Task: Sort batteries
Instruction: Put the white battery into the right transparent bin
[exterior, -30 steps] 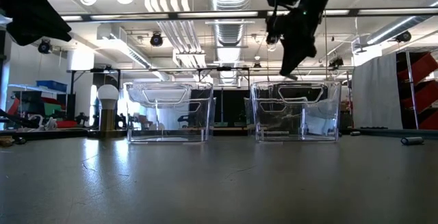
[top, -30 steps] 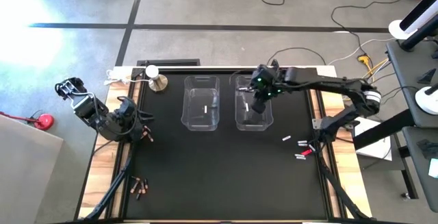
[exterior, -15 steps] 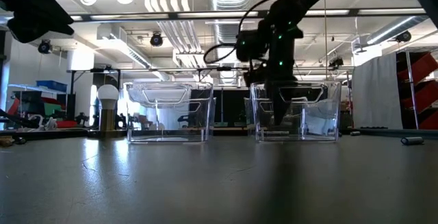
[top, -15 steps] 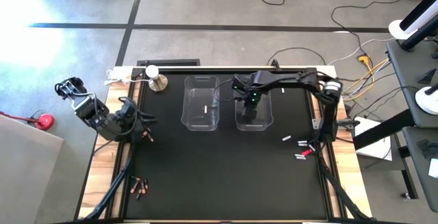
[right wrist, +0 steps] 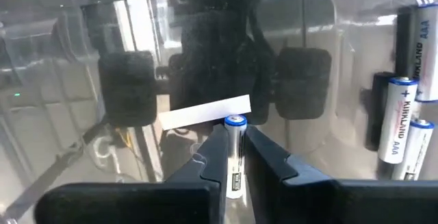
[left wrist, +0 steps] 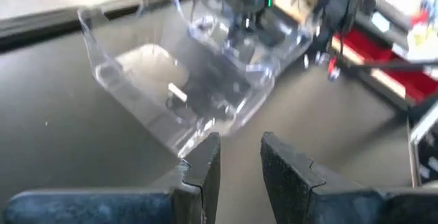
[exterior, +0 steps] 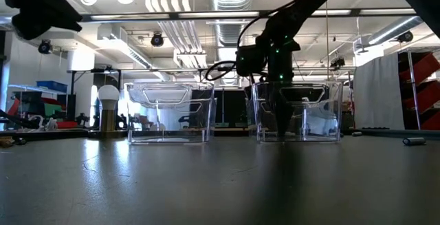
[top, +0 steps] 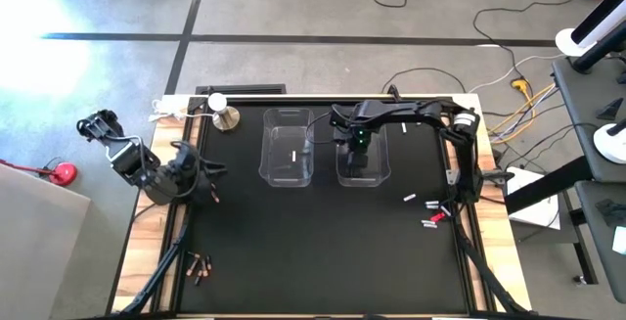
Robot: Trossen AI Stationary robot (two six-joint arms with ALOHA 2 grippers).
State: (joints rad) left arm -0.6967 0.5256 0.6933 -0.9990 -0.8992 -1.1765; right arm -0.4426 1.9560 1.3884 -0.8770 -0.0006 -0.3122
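Two clear plastic bins stand side by side at the table's far middle. The left bin (top: 289, 149) holds one flat white strip (top: 293, 156). My right gripper (top: 356, 156) reaches down inside the right bin (top: 377, 168), shut on a white battery with a blue cap (right wrist: 235, 157); it also shows in the low view (exterior: 282, 118). Several white batteries (right wrist: 399, 125) lie in that bin. More white batteries (top: 428, 214) lie loose at the table's right, and copper ones (top: 199, 266) at the near left. My left gripper (left wrist: 238, 166) waits open and empty at the table's left edge (top: 184, 171). My right gripper pinches the white battery between its two fingers (right wrist: 263, 157). The battery lies along the fingers, and its blue-capped end (right wrist: 235, 122) sticks out past the fingertips. The fingers point down into the right bin from above. I cannot tell whether the battery touches the bin's floor.
A small white ball on a brown stand (top: 221, 113) sits at the far left. A small red bit (top: 439, 218) lies among the loose white batteries. A few copper batteries (top: 209, 195) lie by my left gripper. The bins' walls (exterior: 254, 111) close in my right gripper.
My right gripper, holding the white battery, has shifted a little toward the table's left edge and gone down from above the right bin into it. Its arm has swung toward the far edge.
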